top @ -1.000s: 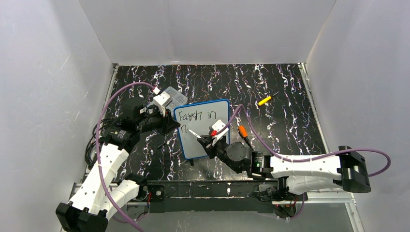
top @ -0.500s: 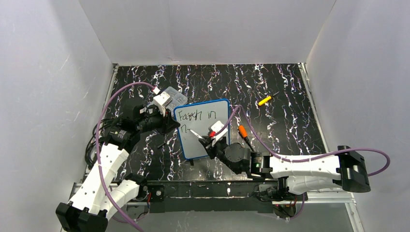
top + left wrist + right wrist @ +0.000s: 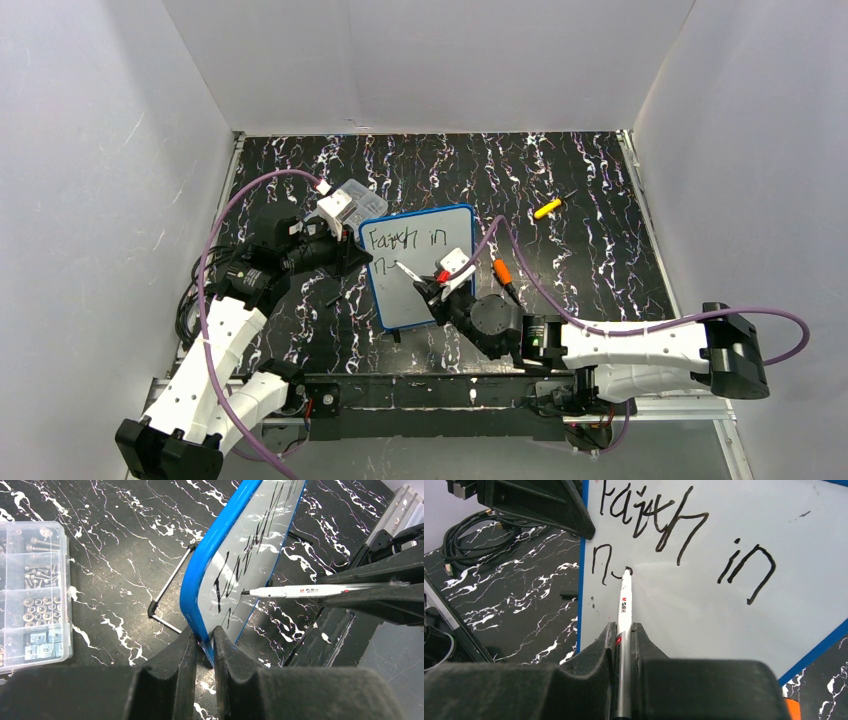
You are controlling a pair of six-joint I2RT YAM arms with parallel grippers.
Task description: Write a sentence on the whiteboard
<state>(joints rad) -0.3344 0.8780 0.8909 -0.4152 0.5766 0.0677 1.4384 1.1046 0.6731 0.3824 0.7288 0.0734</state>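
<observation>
On table (image 3: 560, 190): one whiteboard (image 3: 398, 300), left jaws pinching edge; right jaws pinching one marker (image 3: 624, 600).

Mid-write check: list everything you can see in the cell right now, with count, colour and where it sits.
whiteboard: 1, white with a blue frame, propped up left of table centre
sentence: black, "Faith in" on the top line, a few strokes on a second line
marker: 1, white barrel, tip on the second line
compartment box: 1, clear, small hardware inside, beyond the board's left corner
yellow tool: 1, yellow, far right of the board
orange object: 1, orange and black, just right of the board
table: 1, black with white marbling
left gripper: 1, black, shut on the board's blue edge
right gripper: 1, black, shut on the marker
</observation>
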